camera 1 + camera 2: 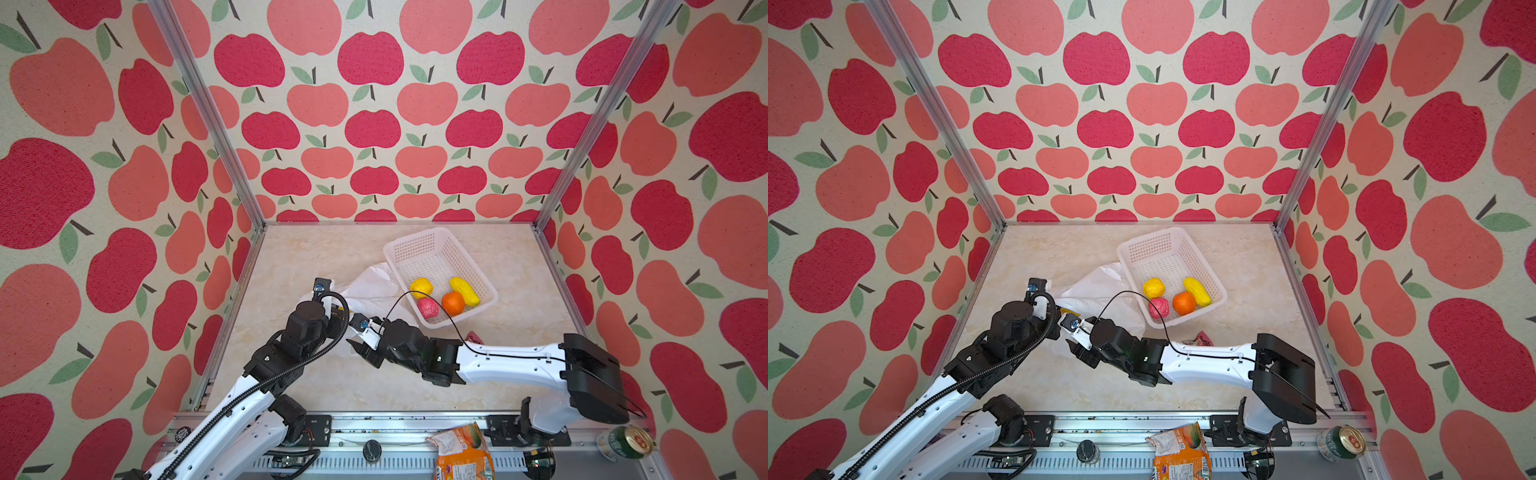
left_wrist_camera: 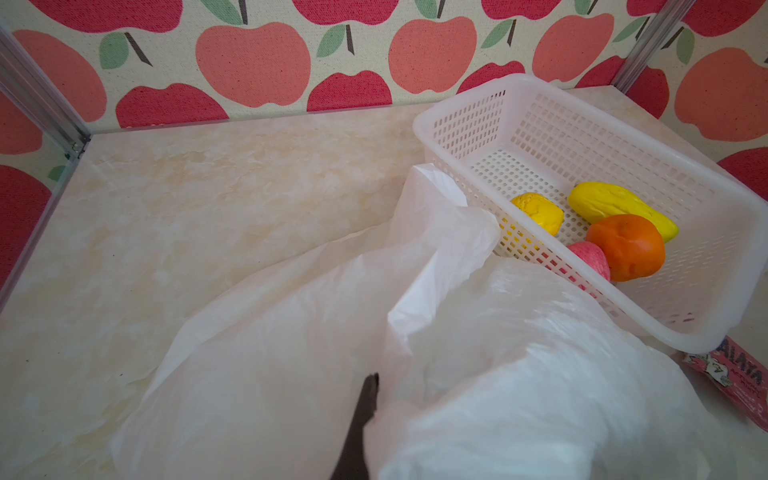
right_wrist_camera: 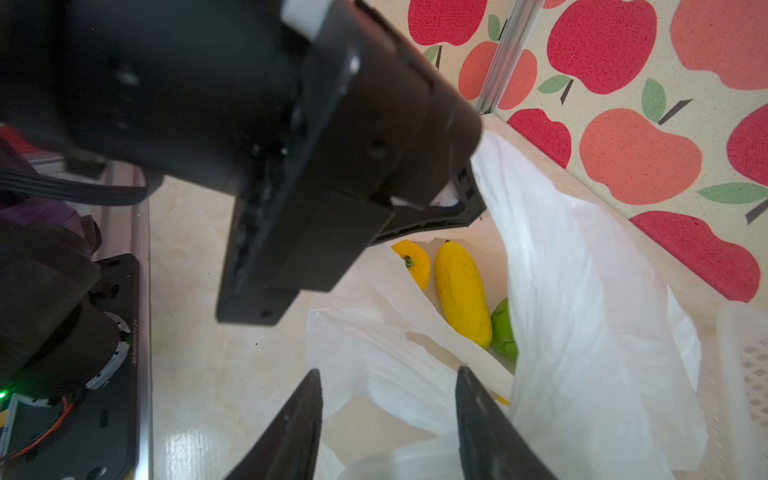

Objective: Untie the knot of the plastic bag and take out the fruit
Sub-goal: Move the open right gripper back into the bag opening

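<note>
The pale marbled table (image 1: pixel 299 257) lies under both grippers. On it the plastic bag (image 1: pixel 370 286) lies crumpled, thin and white, reaching from the grippers' tips away to the basket. Its mouth gapes toward the right gripper (image 3: pixel 388 370). That gripper's two dark fingers stand about half spread, with the bag's lower lip lying in the gap between them. Nothing is pinched there, and I cannot tell whether either finger touches the film. The left gripper (image 3: pixel 461 197) is closed on the bag's upper edge, with a fold of white film nipped at its tips. It holds that edge lifted above and ahead of the right gripper. In the left wrist view only one dark finger (image 2: pixel 368 399) shows, with film draped beside it.

The white perforated basket (image 1: pixel 419 245) stands beyond the bag, on the far side from both grippers, with the film up against its near wall. Four fruits lie bunched at its end nearer the right arm: a ribbed yellow fruit (image 1: pixel 464 291), an orange (image 1: pixel 453 303), a round yellow fruit (image 1: pixel 421 287) and a pink-red fruit (image 1: pixel 428 308).

Inside the bag, straight ahead of the right gripper's fingers and below the left gripper's tips, lie three more. They are a smooth yellow fruit (image 3: pixel 461 291), an orange-yellow fruit (image 3: pixel 415 262) partly behind film, and a green fruit (image 3: pixel 505 332), half hidden. A small pink packet (image 1: pixel 473 336) lies beside the right arm, behind its gripper.
</note>
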`<action>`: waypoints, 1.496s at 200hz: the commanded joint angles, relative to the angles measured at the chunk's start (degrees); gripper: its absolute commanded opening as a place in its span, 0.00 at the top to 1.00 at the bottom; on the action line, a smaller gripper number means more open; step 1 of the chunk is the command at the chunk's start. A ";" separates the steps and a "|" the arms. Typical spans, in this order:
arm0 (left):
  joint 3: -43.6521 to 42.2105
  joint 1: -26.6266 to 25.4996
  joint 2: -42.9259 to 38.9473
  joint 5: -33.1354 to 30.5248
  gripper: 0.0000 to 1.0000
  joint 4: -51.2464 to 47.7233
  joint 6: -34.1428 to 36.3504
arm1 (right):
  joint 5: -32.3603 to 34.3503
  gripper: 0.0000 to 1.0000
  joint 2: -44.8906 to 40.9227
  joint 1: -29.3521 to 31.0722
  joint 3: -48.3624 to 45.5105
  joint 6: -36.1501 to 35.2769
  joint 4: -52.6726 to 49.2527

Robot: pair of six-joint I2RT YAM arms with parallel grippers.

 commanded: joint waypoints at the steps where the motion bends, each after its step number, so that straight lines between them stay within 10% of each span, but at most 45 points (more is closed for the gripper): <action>1: 1.66 -0.28 -0.29 -0.16 1.00 -0.25 -0.60 | 5.81 0.49 3.11 -0.17 2.83 2.10 -1.15; 59: 1.48 -0.28 -1.01 -0.13 1.00 -0.34 -0.62 | 14.92 0.52 5.76 -2.29 1.48 5.40 -0.69; 122: 1.39 -0.27 -1.41 -0.48 1.00 -0.29 -0.71 | 16.40 0.16 1.66 -3.99 -8.31 1.68 6.75; 155: 1.48 -0.26 -1.24 -0.62 1.00 -0.30 -0.71 | 18.29 0.15 -0.20 -5.72 -13.50 -2.45 10.93; 247: 1.92 -0.21 -0.02 -0.49 1.00 -0.23 -0.62 | 9.00 0.01 4.40 -8.47 -8.40 -3.14 6.93; 299: 2.14 -0.29 0.87 0.67 1.00 -0.14 -0.62 | 14.19 0.01 11.95 -4.92 0.29 -6.62 8.07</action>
